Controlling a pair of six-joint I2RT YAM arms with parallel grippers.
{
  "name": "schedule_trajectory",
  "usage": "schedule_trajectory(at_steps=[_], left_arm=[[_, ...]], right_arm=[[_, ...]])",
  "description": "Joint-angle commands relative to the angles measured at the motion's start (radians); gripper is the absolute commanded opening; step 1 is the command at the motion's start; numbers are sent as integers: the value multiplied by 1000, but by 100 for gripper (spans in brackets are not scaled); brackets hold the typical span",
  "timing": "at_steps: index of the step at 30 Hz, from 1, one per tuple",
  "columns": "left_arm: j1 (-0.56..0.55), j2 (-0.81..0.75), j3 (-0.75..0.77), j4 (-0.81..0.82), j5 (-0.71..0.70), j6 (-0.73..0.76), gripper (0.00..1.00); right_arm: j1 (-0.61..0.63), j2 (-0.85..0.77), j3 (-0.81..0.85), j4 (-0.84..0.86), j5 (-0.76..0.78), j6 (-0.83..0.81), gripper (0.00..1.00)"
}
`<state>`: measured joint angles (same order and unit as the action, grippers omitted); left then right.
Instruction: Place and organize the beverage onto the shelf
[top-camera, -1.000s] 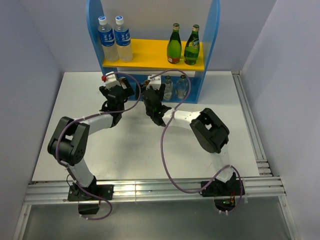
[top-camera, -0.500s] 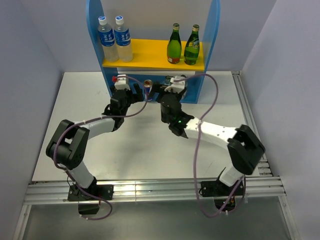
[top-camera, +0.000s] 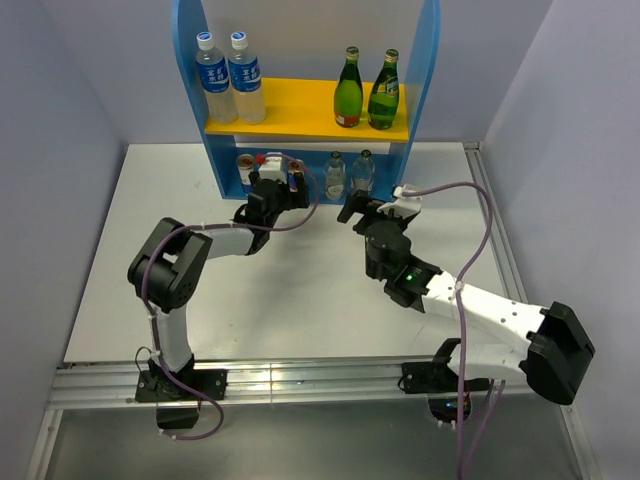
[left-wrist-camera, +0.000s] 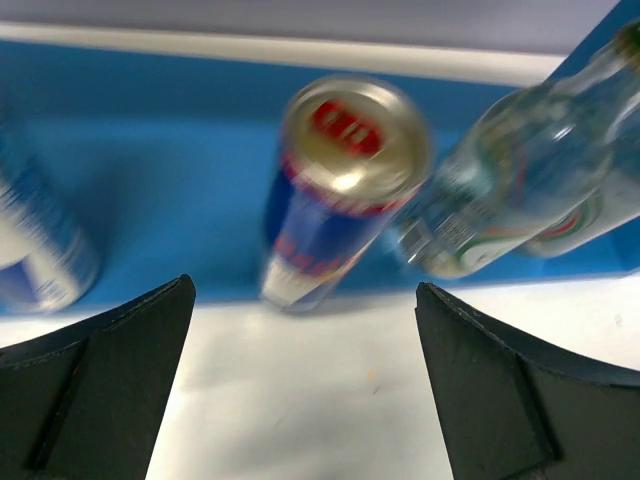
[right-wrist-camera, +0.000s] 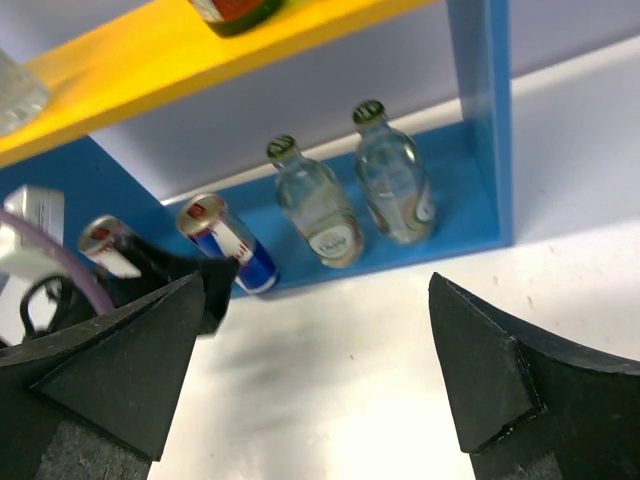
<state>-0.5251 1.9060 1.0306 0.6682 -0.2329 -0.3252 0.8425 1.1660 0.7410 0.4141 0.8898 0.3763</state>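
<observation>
The blue shelf (top-camera: 428, 70) holds two green bottles (top-camera: 348, 90) (top-camera: 384, 92) on its yellow board (top-camera: 300, 105). On its lower level stand two silver-blue-red cans (top-camera: 245, 170) (top-camera: 295, 172) and two small clear bottles (top-camera: 335, 175) (top-camera: 363, 172). My left gripper (top-camera: 280, 190) is open at the lower level. In the left wrist view a can (left-wrist-camera: 340, 190) stands upright just beyond the left gripper (left-wrist-camera: 305, 400), with a clear bottle (left-wrist-camera: 510, 190) to its right. My right gripper (top-camera: 365, 210) is open over the table in front of the shelf, holding nothing.
Two taller clear bottles with blue labels (top-camera: 213, 80) (top-camera: 245, 80) stand at the left of the yellow board. The shelf's side panels (right-wrist-camera: 485, 110) bound the lower level. Grey walls close in left and right. Rails run along the table's near and right edges (top-camera: 500, 260).
The right arm has drawn back from the shelf's lower level, toward the right and nearer me. The left gripper has shifted right, closer to the lower level. Both stayed open.
</observation>
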Motion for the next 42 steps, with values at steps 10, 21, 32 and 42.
schedule_trajectory(at_steps=[10,21,32,42], left_arm=[[-33,189,247,-48,-38,25,99],[-10,263,421,-179,-135,5,68],[77,246,402,-185,-174,24,60],[106,261,428,-200,-161,68,89]], right_arm=[[4,-129,-63,-90,40,84,100],[3,-152,-69,-92,31,84,100],[3,-132,-60,-94,20,93,99],[3,-117,-54,-95,18,102,99]])
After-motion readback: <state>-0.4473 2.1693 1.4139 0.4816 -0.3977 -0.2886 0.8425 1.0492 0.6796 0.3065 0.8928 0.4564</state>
